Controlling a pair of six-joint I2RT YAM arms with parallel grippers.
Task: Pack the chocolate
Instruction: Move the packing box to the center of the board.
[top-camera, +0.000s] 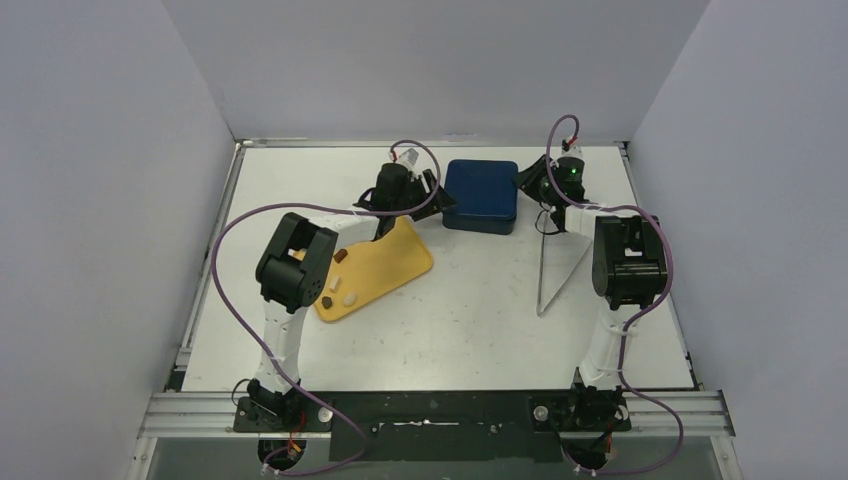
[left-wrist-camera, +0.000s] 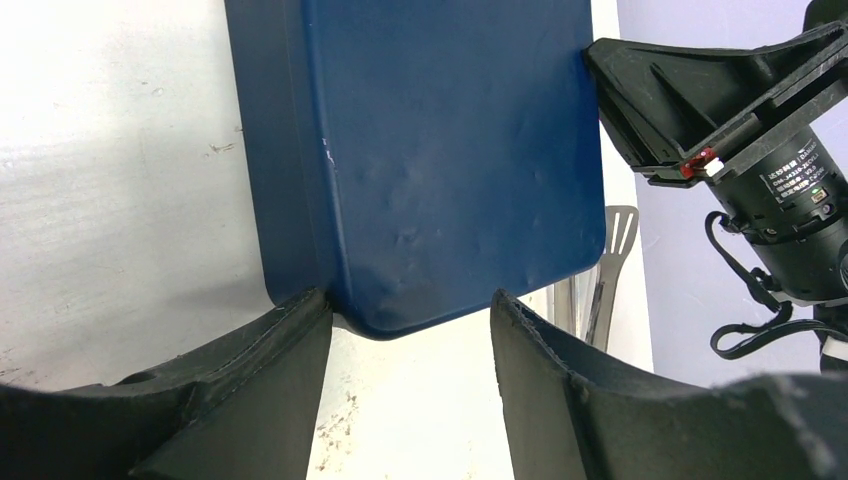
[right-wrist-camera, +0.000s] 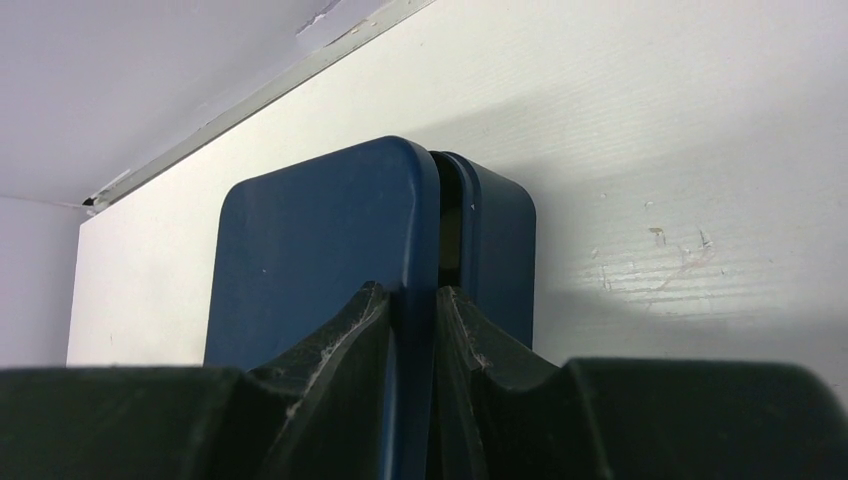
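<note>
The dark blue box (top-camera: 481, 195) stands at the back middle of the table with its lid on, slightly raised at the right side. My right gripper (top-camera: 527, 181) is shut on the lid's edge (right-wrist-camera: 415, 240); the box's base (right-wrist-camera: 500, 235) shows just below, with a thin gap between. My left gripper (left-wrist-camera: 410, 312) is open, its jaws on either side of the box's near corner (left-wrist-camera: 390, 300); in the top view it (top-camera: 441, 196) is at the box's left side. A few chocolate pieces (top-camera: 341, 256) lie on the yellow tray (top-camera: 385, 265).
Metal tongs (top-camera: 552, 268) lie on the table in front of the right arm, and show past the box in the left wrist view (left-wrist-camera: 612, 250). The left arm reaches over the tray's back end. Walls close in the table at the back and sides.
</note>
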